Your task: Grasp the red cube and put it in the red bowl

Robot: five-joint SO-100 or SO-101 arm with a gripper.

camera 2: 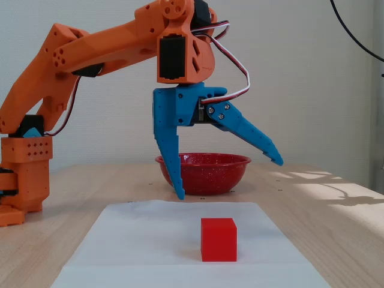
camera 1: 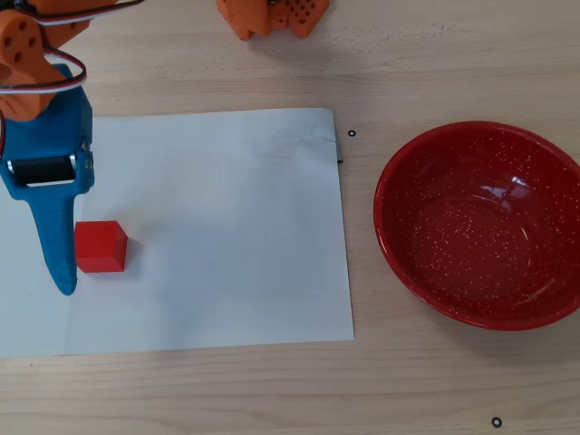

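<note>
The red cube [camera 1: 100, 246] sits on a white paper sheet [camera 1: 227, 227], at its left part in the overhead view; in the fixed view the cube [camera 2: 218, 239] is near the front. The red bowl [camera 1: 480, 222] stands empty on the wooden table to the right of the sheet, and behind the gripper in the fixed view [camera 2: 204, 172]. My gripper [camera 2: 230, 180] is wide open and empty, hovering above the sheet and higher than the cube. In the overhead view only one blue finger [camera 1: 56, 236] shows, just left of the cube, its tip beside the cube's lower left corner.
The orange arm base [camera 2: 24, 174] stands at the left in the fixed view and at the top edge in the overhead view [camera 1: 272, 18]. Small black marks [camera 1: 352, 134] dot the table near the sheet's corner and the front edge.
</note>
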